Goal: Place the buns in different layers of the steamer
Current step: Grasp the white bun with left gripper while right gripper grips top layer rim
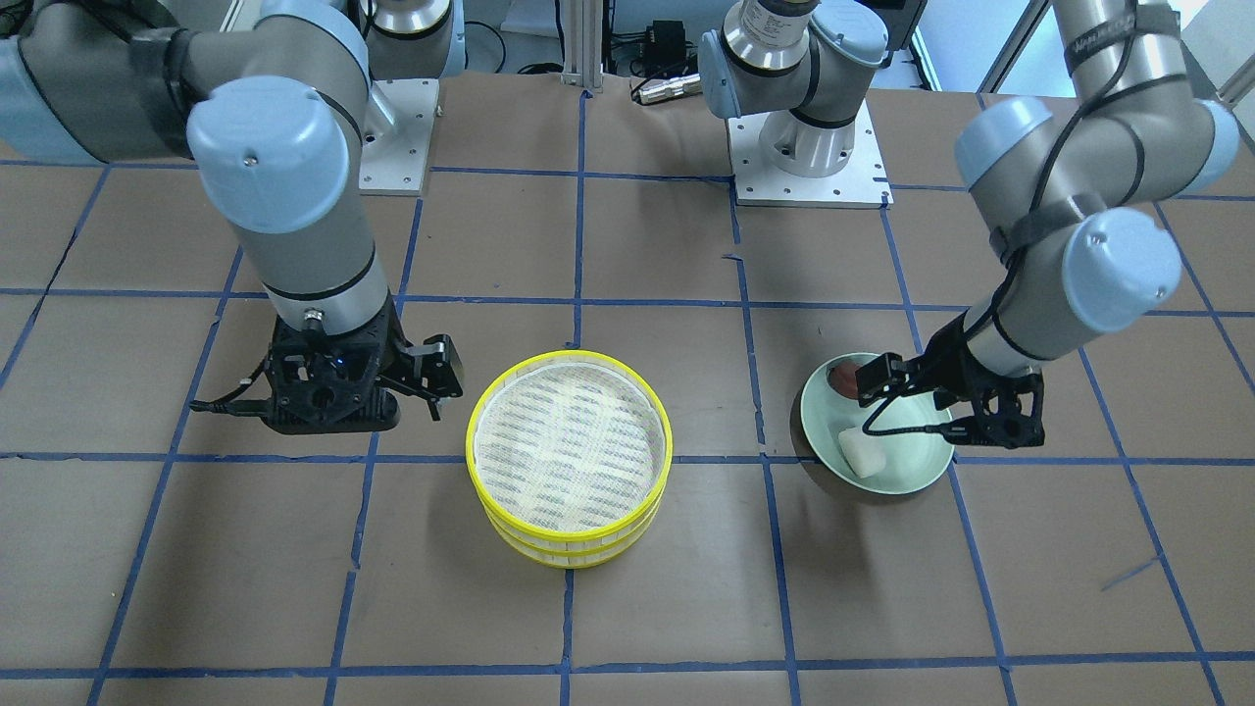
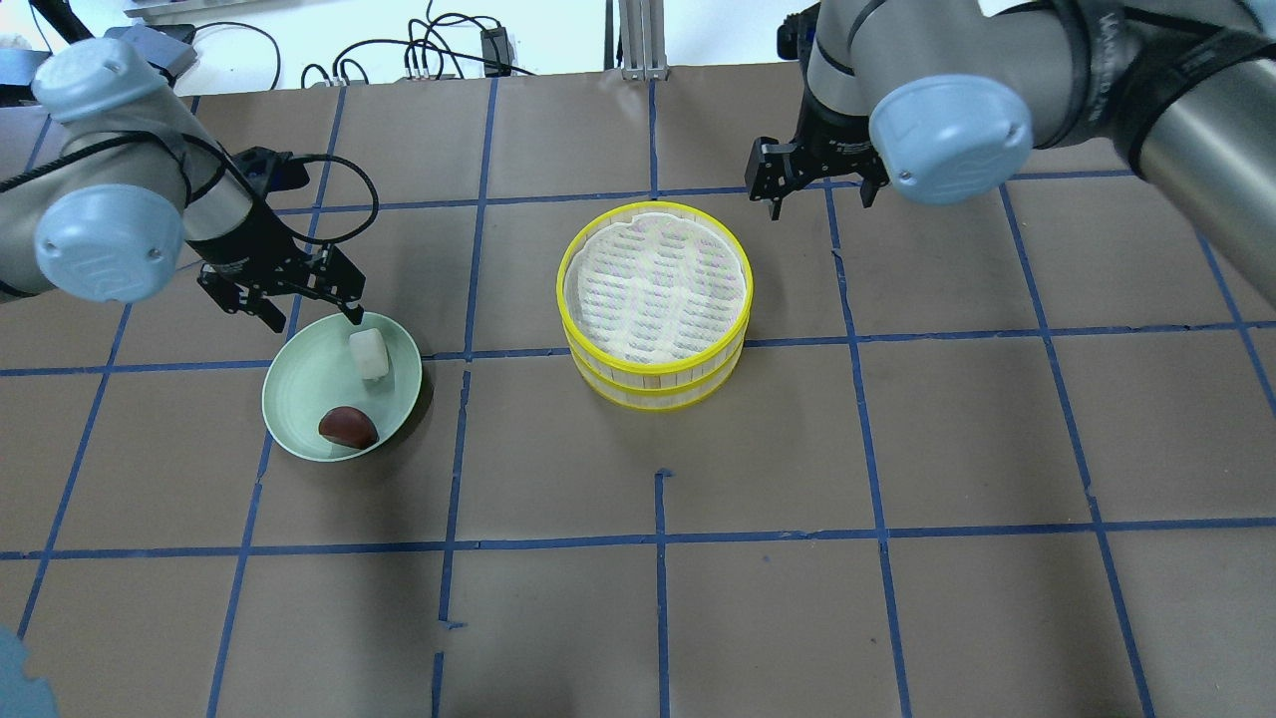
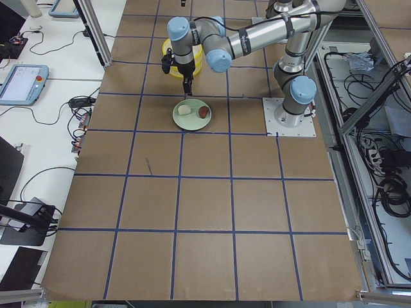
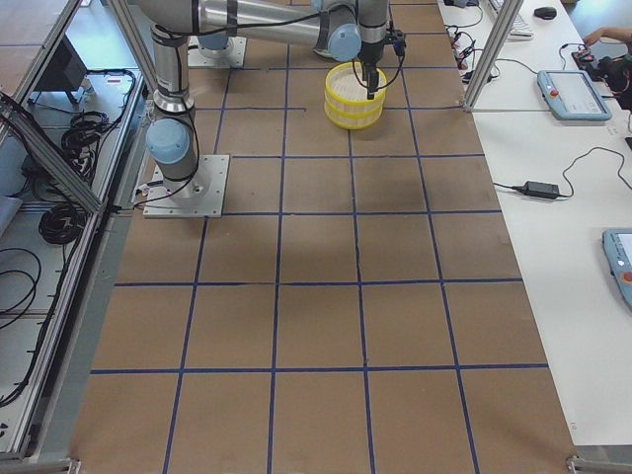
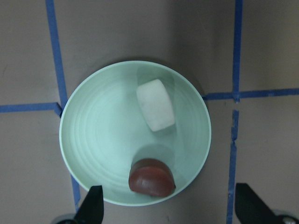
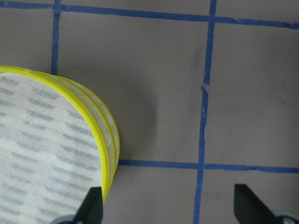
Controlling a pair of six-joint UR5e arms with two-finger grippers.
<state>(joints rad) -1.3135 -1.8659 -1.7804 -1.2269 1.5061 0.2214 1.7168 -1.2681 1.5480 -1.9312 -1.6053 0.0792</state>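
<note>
The steamer (image 2: 653, 299), two stacked yellow-rimmed trays, stands mid-table, and its top tray is empty; it also shows in the front view (image 1: 569, 451) and the right wrist view (image 6: 46, 140). The white bun (image 2: 368, 352) and the reddish-brown bun (image 2: 348, 428) lie on the pale green plate (image 2: 289, 399). The left wrist view shows the white bun (image 5: 156, 104), the brown bun (image 5: 151, 177) and the plate (image 5: 93, 140). My left gripper (image 2: 314, 319) is open and empty above the plate's far edge. My right gripper (image 2: 819, 199) is open and empty beside the steamer's right rim.
The table is brown paper with a blue tape grid. The two arm bases (image 1: 809, 147) stand at the robot's side of the table. Cables and a power supply (image 2: 439, 55) lie past the far edge.
</note>
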